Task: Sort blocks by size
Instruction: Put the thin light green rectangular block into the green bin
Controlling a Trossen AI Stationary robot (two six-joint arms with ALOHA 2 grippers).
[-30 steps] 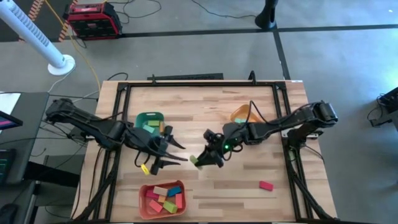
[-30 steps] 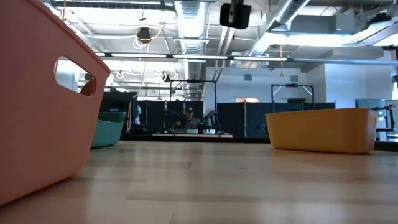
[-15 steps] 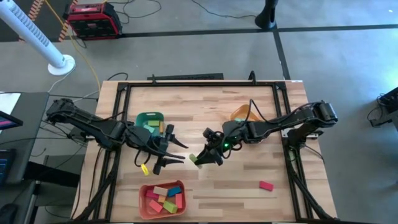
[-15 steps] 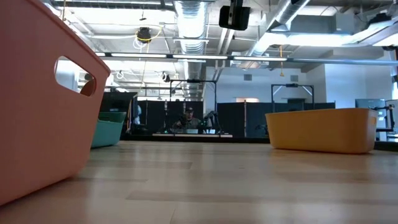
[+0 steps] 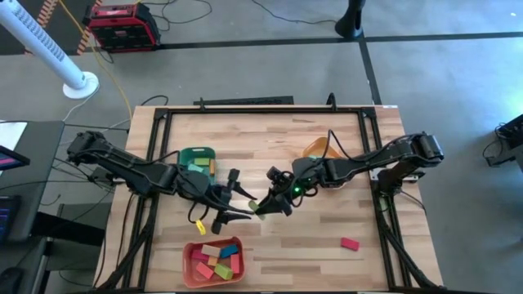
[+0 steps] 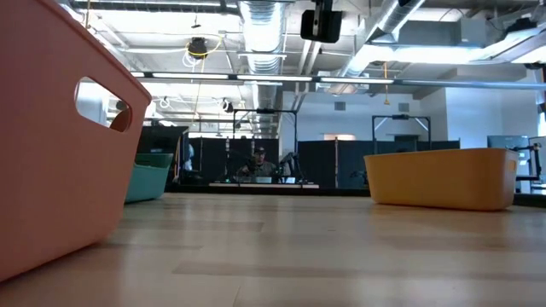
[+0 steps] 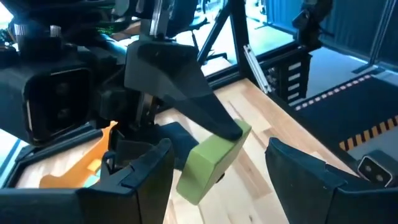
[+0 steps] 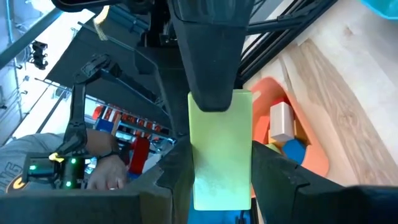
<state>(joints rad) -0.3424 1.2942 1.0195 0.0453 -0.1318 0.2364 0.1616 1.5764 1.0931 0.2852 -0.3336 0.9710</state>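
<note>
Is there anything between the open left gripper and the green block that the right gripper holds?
Nothing visible. The right gripper holds the green block above the table's middle, and the left gripper is open with one finger on each side of the block. The gaps between the fingers and the block look free.

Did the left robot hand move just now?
Yes. In the high view, the left gripper slid away from the green tray, toward the green block held by the right gripper.

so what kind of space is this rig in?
Looks like an open robotics lab or workshop: exposed ceiling ducts, a bare concrete floor with cables, and other framed workstations behind the wooden table.
</note>
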